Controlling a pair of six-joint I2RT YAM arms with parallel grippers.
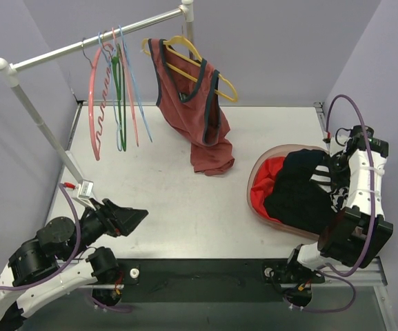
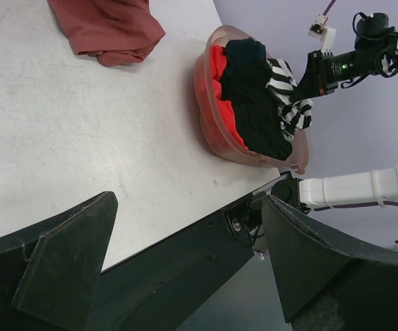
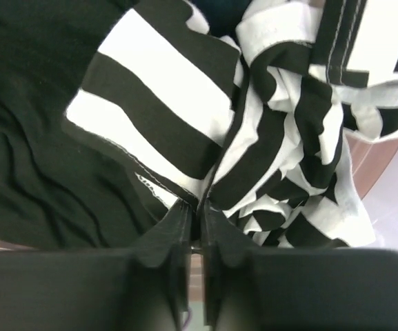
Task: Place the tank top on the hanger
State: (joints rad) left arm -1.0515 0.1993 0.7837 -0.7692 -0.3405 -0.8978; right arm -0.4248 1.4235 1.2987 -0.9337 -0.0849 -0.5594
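- Early stage: the tank top (image 3: 185,117) lies in the basket (image 1: 249,192) at the right of the surface (image 1: 185,200), bunched at the far right side against a black garment (image 1: 295,193), with red cloth (image 1: 264,183) at the left wall
- The right fingers (image 3: 164,255) stand narrow, almost together, and look pinched on a fold of the tank top's edge; the cloth is not lifted out
- The left fingers (image 2: 67,262) are spread wide and hold nothing, high over the near left of the surface, well apart from the basket
- The hanger (image 1: 141,103) hangs bare on the rail (image 1: 81,47) at the far left, among other hangers, so nothing is threaded
- Left to do, as I judge it: lift the top clear, find a strap or neck opening, fetch the hanger and feed its shoulders through
- The tank top is soft, floppy knit with broad black and white bands and stitched hems, heavily crumpled
- The hanger is thin, smooth, light-blue wire with a hook
- The basket is an oval tub of pinkish translucent plastic
- A rust-red top (image 1: 199,110) droops from a yellow hanger (image 1: 223,86), its hem touching the surface
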